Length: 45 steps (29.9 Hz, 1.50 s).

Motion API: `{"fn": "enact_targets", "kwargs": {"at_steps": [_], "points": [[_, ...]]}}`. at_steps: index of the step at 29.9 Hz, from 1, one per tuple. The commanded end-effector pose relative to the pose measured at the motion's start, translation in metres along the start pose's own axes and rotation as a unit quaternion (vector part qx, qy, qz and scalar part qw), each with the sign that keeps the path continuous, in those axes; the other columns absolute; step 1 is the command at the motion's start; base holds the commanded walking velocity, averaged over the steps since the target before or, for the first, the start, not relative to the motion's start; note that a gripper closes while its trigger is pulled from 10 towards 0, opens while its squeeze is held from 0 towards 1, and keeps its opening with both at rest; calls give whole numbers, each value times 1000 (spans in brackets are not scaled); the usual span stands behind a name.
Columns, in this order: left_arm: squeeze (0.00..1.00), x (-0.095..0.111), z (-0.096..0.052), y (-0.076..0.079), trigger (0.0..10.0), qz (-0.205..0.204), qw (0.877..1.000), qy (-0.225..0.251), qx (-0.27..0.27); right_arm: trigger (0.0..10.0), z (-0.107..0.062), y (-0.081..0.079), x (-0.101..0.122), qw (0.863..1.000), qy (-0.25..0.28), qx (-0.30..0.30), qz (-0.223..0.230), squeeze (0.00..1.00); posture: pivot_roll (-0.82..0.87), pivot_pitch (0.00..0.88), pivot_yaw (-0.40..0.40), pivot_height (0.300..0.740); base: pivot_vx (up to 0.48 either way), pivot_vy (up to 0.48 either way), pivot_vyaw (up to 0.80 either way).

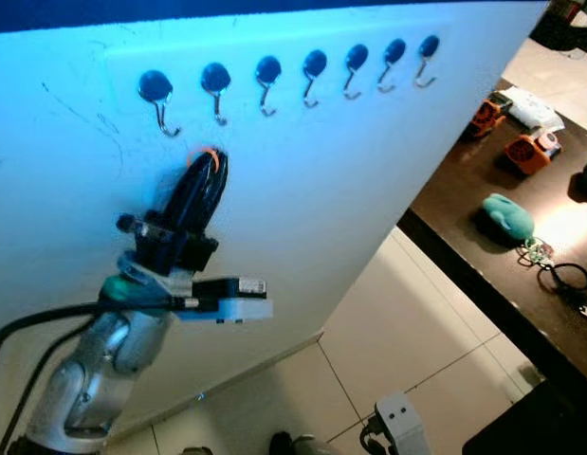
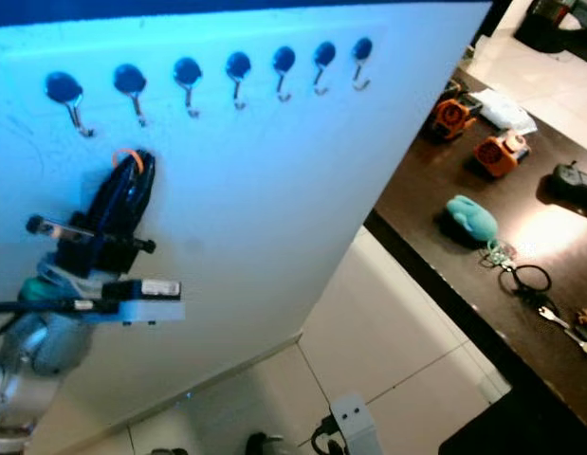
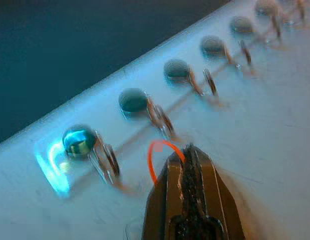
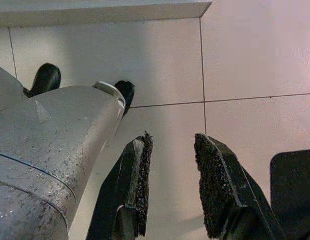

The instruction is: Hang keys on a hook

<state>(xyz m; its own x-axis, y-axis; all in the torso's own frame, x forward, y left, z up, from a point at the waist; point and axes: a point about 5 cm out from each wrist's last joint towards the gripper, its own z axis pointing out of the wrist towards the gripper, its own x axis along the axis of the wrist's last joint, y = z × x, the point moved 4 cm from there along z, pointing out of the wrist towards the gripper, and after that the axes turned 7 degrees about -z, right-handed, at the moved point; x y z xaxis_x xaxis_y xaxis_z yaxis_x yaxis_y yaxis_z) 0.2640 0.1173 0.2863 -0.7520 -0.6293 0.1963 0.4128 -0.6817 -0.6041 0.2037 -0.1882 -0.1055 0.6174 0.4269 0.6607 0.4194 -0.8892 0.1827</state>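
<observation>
Robot arm lines up key ring below row of wall hooks

Panel first: a tall white board [image 1: 350,190] stands upright on the pale tiled floor [image 1: 388,332], carrying a row of seven dark round-headed metal hooks [image 1: 315,66] along its upper edge, set high, it seems, so that hung items dangle free. To the right, a dark brown table [image 1: 492,275] holds an assortment of things well apart from the board: a teal rounded object [image 1: 507,216], two orange gadgets [image 1: 528,152] and a loose black ring with keys [image 2: 535,284].

The robot's silver left arm [image 1: 94,370] reaches up against the board, its left gripper [image 1: 206,163] pointing between the first hook [image 1: 158,95] and the second hook [image 1: 216,85] from the left, just below both. The two black fingers are pressed together on a thin orange wire ring [image 3: 157,155], which loops out from the tips on the side of the second hook; no keys can be made out on it. Held by its edge this way, the loop stays open for a hook tip to pass through. The ring is near the second hook but not yet over it.

The right gripper [image 4: 172,180] hangs idle over the floor beside the robot's body, its padded fingers [image 4: 142,175] standing apart with nothing between them.
</observation>
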Motion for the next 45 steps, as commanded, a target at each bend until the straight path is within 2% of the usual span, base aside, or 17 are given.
{"fn": "enact_targets", "kwargs": {"at_steps": [1, 7, 12, 19, 20, 21, 23, 26, 28, 31, 33, 34, 35, 39, 45], "points": [[0, 0, 6, -11, 10000, 5, 1000, 1, 12, 10000, -6, -2, -17, 1000, -28, 2, 1, 0, -19, 106, -66, 740, 0, 0, 0], [0, 3, 12, -18, 10000, 8, 1000, 16, 25, 10000, -6, -4, -20, 999, -32, 2, 1, 0, -20, 107, -63, 740, 0, 0, 0], [0, 6, 9, -15, 10000, 3, 1000, 18, 16, 10000, -7, -4, -21, 999, -35, 1, 2, 0, -20, 107, -63, 740, 0, 0, 0], [0, 8, -4, -11, 10000, 0, 1000, 12, -14, 10000, -9, -3, -27, 999, -45, 3, -3, 0, -13, 112, -68, 740, 0, 0, 0], [0, 7, -11, -9, 10000, 2, 1000, 9, -25, 10000, -9, -3, -28, 999, -47, 4, -6, 0, -13, 112, -68, 740, 0, 0, 0], [0, 7, -11, -9, 10000, 2, 1000, 9, -25, 10000, -9, -3, -28, 999, -47, 4, -6, 0, -13, 112, -68, 740, 0, 0, 0], [0, 8, -26, -4, 10000, 2, 999, 2, -44, 10000, -9, -2, -28, 999, -49, 5, -10, 0, -9, 115, -77, 740, 0, 0, 0], [0, 10, -34, -1, 10000, 2, 999, 2, -54, 10000, -9, 0, -26, 999, -47, 6, -14, 0, -7, 117, -91, 740, 0, 0, 0], [0, 16, -35, -1, 10000, 3, 998, 19, -53, 10000, -8, 1, -24, 999, -45, 8, -19, 0, -2, 119, -95, 740, 0, 0, 0], [0, 22, -29, -1, 10000, 0, 998, 39, -43, 10000, -7, 3, -22, 999, -44, 12, -27, 0, 9, 119, -115, 740, 0, 0, 0], [0, 33, -17, 2, 10000, -10, 996, 76, -37, 10000, -6, 5, -19, 998, -45, 21, -47, 0, 18, 121, -134, 740, 0, 0, 0], [0, 33, -17, 2, 10000, -10, 996, 76, -37, 10000, -6, 5, -19, 998, -45, 21, -47, 0, 18, 121, -134, 740, 0, 0, 0], [0, 42, -3, 3, 10000, -18, 993, 112, -30, 10000, -4, 7, -14, 997, -44, 27, -61, 0, 23, 127, -148, 740, 0, 0, 0], [0, 53, 14, 5, 10000, -29, 987, 156, -20, 10000, -1, 11, -5, 996, -36, 28, -72, 0, 24, 130, -158, 740, 0, 0, 0], [0, 62, 22, 10, 10000, -44, 981, 187, -17, 10000, 2, 12, 1, 997, -29, 26, -71, 0, 0, 133, -157, 740, 0, 0, 0]]}}
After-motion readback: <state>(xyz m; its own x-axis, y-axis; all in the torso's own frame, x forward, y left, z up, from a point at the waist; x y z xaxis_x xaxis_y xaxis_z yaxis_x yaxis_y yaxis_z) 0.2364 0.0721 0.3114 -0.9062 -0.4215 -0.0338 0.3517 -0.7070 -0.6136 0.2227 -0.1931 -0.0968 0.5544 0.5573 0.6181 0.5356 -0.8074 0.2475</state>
